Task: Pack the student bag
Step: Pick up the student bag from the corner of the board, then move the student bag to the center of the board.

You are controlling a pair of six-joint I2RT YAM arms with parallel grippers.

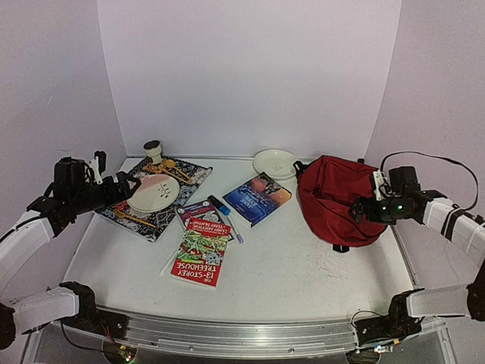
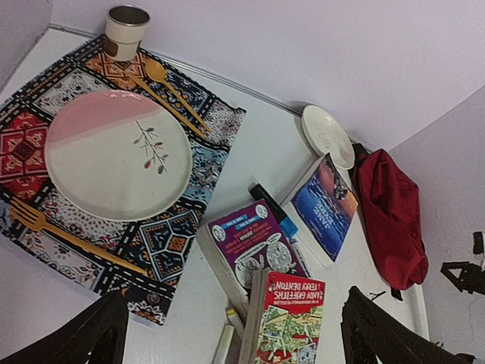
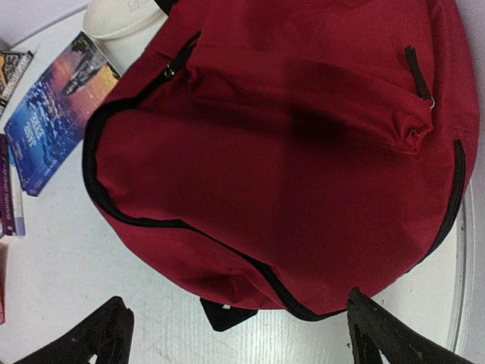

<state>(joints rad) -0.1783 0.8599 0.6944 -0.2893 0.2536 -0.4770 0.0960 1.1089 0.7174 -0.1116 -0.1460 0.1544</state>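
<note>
One wide-spread right tool (image 1: pixel 355 210) hovers above the student bag (image 1: pixel 330 189).

student bag (image 3: pixel 303 167): matt red woven cloth
plate (image 2: pixel 117 163): smooth glazed ceramic
placemat (image 2: pixel 174 243): matt printed cloth
fork (image 2: pixel 76 241): looks wooden, matt
treehouse book (image 2: pixel 292 318): glossy paper cover
counter (image 1: pixel 303 265): white, matt, scuffed

The backpack (image 1: pixel 337 199) was dark red with black zippers. The placemat (image 2: pixel 178 243) carried a geometric pattern in black, red, blue and white. The plate (image 2: pixel 114 163) was cream, pink along one edge, with a small leafy sprig. The fork (image 2: pixel 68 236) and spoon (image 2: pixel 157 70) were golden yellow. The blue book (image 1: pixel 258 199), purple book (image 2: pixel 250 246) and red-and-green book (image 1: pixel 201 254) lay on a white tabletop (image 1: pixel 303 273).
</note>
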